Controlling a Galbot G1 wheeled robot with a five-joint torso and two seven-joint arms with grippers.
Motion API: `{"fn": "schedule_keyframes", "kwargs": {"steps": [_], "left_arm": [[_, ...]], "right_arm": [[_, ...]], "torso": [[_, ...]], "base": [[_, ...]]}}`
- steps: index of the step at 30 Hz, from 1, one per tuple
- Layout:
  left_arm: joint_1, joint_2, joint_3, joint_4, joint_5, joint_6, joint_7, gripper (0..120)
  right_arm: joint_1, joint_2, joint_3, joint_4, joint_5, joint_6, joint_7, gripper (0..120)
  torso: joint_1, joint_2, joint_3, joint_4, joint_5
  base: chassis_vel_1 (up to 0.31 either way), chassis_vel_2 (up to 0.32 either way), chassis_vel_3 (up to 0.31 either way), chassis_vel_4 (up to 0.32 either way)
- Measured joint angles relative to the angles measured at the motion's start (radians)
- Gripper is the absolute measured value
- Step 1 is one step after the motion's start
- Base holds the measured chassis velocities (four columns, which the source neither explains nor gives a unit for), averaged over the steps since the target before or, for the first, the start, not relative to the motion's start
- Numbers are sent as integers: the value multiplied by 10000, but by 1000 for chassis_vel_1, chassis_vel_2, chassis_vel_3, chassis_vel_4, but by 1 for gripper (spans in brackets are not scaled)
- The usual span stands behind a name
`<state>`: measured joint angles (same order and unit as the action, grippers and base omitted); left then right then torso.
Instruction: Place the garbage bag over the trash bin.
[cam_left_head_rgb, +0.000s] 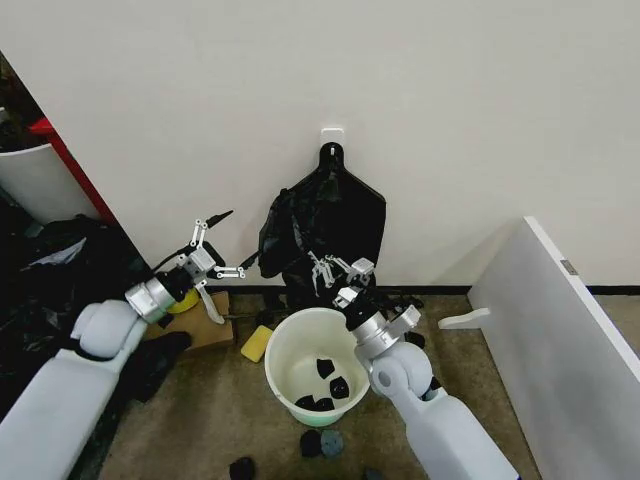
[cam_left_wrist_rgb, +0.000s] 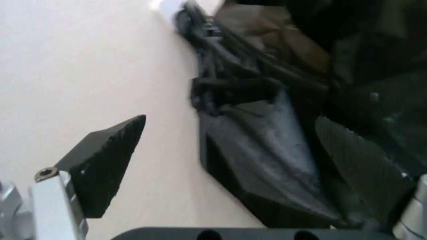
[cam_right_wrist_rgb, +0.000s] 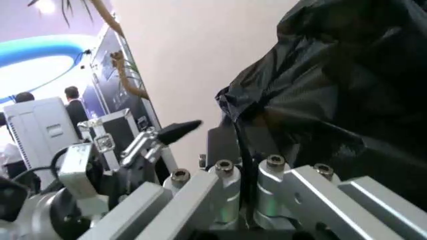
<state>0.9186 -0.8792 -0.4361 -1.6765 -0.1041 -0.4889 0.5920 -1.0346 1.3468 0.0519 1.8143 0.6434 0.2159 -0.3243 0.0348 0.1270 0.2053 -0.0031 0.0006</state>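
Garbage bag (cam_left_head_rgb: 283, 235) hangs crumpled against the wall directly above the far rim of the trash bin (cam_left_head_rgb: 285, 345), in front of the flat black bundle of bags (cam_left_head_rgb: 345, 205) on the wall hook (cam_left_head_rgb: 331, 131). Right gripper (cam_left_head_rgb: 322, 270) sits just over the bin's far rim, jaws clamped on the bag's lower edge, black plastic pinched between the fingers (cam_right_wrist_rgb: 263, 172) in the right wrist view. Left gripper (cam_left_head_rgb: 212, 262) hovers up-left of the bin, beside the bag without touching it, fingers (cam_left_wrist_rgb: 107, 160) spread apart; small black scraps (cam_left_head_rgb: 325, 385) lie inside the bin.
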Motion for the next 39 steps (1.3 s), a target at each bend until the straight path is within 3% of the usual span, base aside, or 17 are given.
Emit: {"fn": "schedule_keyframes", "kwargs": {"steps": [4, 7, 16, 23, 29, 31, 37, 39], "left_arm": [[-620, 14, 251, 264, 907, -242, 771, 100], [-870, 9, 406, 397, 1314, -294, 798, 100], [-1266, -77, 844, 686, 2539, -173, -311, 95], [-1293, -78, 1082, 754, 2649, -4, -623, 73], [-1253, -138, 1396, 770, 2369, 308, -1201, 45], [-1246, -149, 1440, 771, 2309, 367, -1300, 43], [-1126, -182, 1785, 728, 922, 1072, -2019, 16], [-1074, -179, 1872, 696, 505, 1261, -2173, 14]], "right_arm": [[-17, 125, -43, 30, -130, 3, -4, 0], [-39, 174, -58, 42, -177, 5, -25, 0], [-168, 255, -88, 267, -252, 11, -126, 0], [-236, 220, -101, 431, -259, -2, -226, 0], [-328, 220, -131, 519, -288, -4, -389, 0], [-342, 221, -133, 521, -295, -4, -425, 0], [-432, 196, -112, 529, -331, 56, -396, 0], [-447, 172, -103, 531, -338, 73, -331, 0]], "torso": [[0, 0, 0, -2, 1], [0, 0, 0, -2, 1], [0, 0, 0, -2, 1], [0, 0, -1, -1, 2], [0, 0, -1, -2, 1], [0, 1, -1, -2, 1], [0, 3, -1, -2, 2], [0, 3, -1, -1, 2]], "base": [[0, 0, 0, 0], [0, 0, 0, 0], [0, 0, 0, 0], [0, 0, 0, 0], [0, 0, 0, 0], [0, 0, 0, 0], [0, 0, 0, 0], [0, 0, 0, 0]]}}
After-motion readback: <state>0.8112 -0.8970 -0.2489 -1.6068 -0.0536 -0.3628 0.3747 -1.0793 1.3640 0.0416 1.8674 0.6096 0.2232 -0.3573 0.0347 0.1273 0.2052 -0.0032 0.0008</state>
